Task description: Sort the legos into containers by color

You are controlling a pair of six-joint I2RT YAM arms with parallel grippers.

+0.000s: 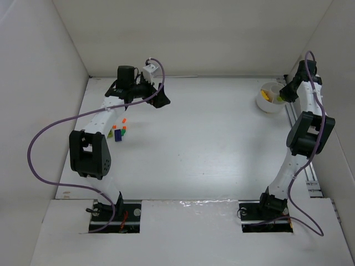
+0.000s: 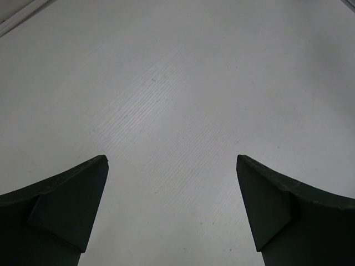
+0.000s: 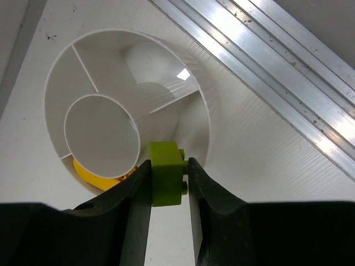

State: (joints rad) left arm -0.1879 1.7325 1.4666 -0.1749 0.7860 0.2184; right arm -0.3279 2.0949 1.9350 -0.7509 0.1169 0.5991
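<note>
My right jaws clamp a green lego (image 3: pixel 166 173), the divided white cup (image 3: pixel 192 119) just beyond their tips; my left jaws stand released above the bench (image 2: pixel 177 83).

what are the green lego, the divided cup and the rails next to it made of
Green lego: likely moulded plastic, matte, uniform colour, crisp edges. Divided cup: probably thin white plastic, smooth with soft sheen. Rails: seemingly brushed aluminium, bright streaked reflections.
</note>
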